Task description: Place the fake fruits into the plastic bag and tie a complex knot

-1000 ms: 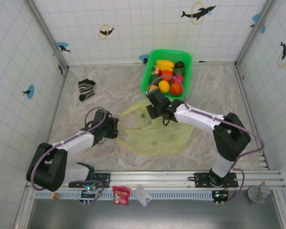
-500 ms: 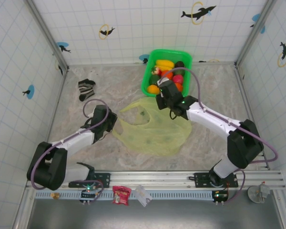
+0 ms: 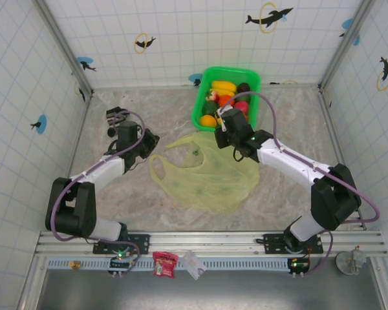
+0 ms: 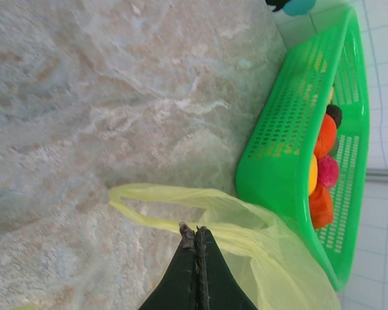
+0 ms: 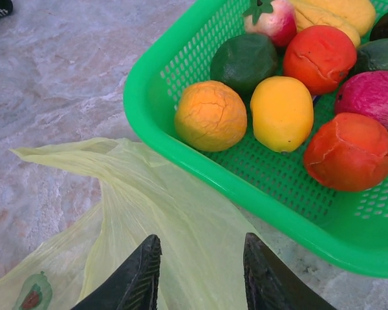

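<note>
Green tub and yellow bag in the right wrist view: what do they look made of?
Green tub: apparently rigid moulded plastic, glossy, its walls pierced with rows of small holes. Plastic bag: thin translucent pale-yellow film, probably polythene, creased and slack.

A robot test enclosure: grid-tiled walls (image 3: 181, 45) with dolphin stickers (image 3: 268, 17), marble-look tabletop (image 3: 155, 213), aluminium mounting rail (image 3: 213, 243).
</note>
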### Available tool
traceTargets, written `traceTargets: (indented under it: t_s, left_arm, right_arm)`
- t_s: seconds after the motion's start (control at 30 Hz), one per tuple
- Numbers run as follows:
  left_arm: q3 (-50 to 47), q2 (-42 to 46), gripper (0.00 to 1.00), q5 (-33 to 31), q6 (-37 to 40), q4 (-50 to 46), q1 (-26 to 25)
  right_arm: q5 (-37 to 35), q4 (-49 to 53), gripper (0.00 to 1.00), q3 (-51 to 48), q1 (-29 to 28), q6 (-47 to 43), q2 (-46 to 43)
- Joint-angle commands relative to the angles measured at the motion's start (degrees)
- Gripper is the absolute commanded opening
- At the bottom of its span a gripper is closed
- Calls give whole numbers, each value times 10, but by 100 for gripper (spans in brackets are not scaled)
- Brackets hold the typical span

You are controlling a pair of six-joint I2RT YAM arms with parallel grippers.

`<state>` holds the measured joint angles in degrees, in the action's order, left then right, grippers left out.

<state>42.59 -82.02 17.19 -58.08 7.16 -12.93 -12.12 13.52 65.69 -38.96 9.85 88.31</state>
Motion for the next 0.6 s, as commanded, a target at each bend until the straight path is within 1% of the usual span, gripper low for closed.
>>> traceTargets:
  t_s: [0.0,0.03,0.1,0.17,0.27,0.3,0.33,0.37,0.4,0.5,0.57]
  left_arm:
    - [11,29,3,27,-37,-52,1]
    - [1,39,5,29,-72,-57,0]
    - [-41,73,17,23,-163,-65,0]
    - [-64,110,27,-1,-213,-87,-4]
    - [-30,152,48,-72,-213,-177,-7]
    - [-15,160,53,-86,-212,-201,-7]
    - [-3,164,57,-91,-213,-216,-7]
    - [10,164,60,-92,-215,-233,-6]
    - [19,163,60,-89,-221,-248,-6]
    - [23,157,60,-68,-252,-275,-8]
    - [8,155,60,-63,-270,-269,-13]
  right_arm:
    - [19,-2,39,8,7,2,8]
    - [23,1,40,10,7,5,12]
    - [27,4,40,8,1,8,18]
    - [21,-1,41,-1,-6,9,20]
    - [8,-2,41,-8,-14,5,24]
    - [5,-2,41,-7,-16,3,27]
    - [3,-1,42,-4,-17,1,30]
    - [0,2,42,-3,-19,0,34]
    - [-4,5,42,-1,-21,-2,37]
    - [-19,8,45,3,-27,-3,46]
    - [-24,9,46,5,-28,-4,48]
